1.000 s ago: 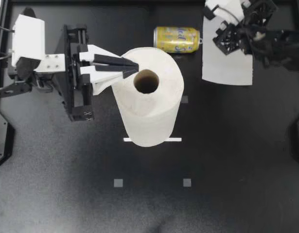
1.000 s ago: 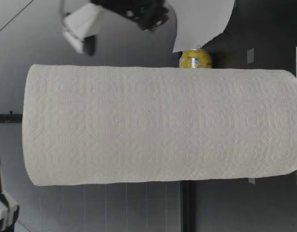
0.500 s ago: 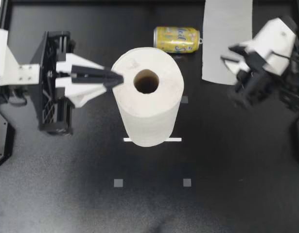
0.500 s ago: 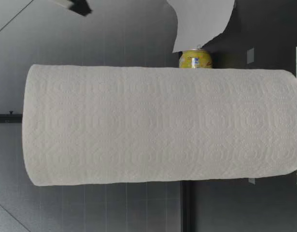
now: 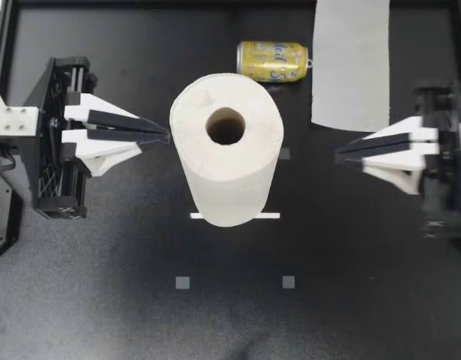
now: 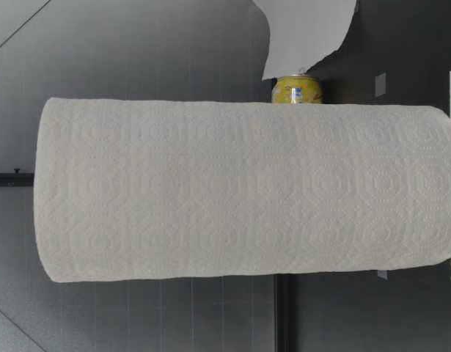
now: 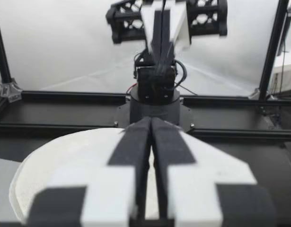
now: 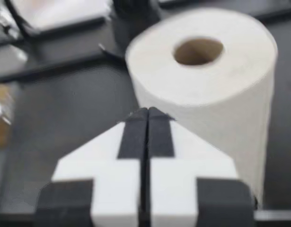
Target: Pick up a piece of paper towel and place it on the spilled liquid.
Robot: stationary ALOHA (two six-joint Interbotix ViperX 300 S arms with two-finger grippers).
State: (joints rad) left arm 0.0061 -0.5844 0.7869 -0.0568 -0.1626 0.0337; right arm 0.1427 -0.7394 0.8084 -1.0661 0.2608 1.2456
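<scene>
Pincers both pinched shut and empty: my left gripper (image 5: 164,136) just beside the tall white paper-towel roll (image 5: 226,150), my right gripper (image 5: 341,156) near the flat white paper-towel sheet (image 5: 350,67) lying by the tipped yellow drink can (image 5: 273,60), and since I can't make out any puddle, that sheet may be missing it, while one nudge could topple the roll.

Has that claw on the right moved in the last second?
Yes. My right gripper has left the loose paper sheet it was over and now sits off its edge, shut, pointing at the roll.
</scene>
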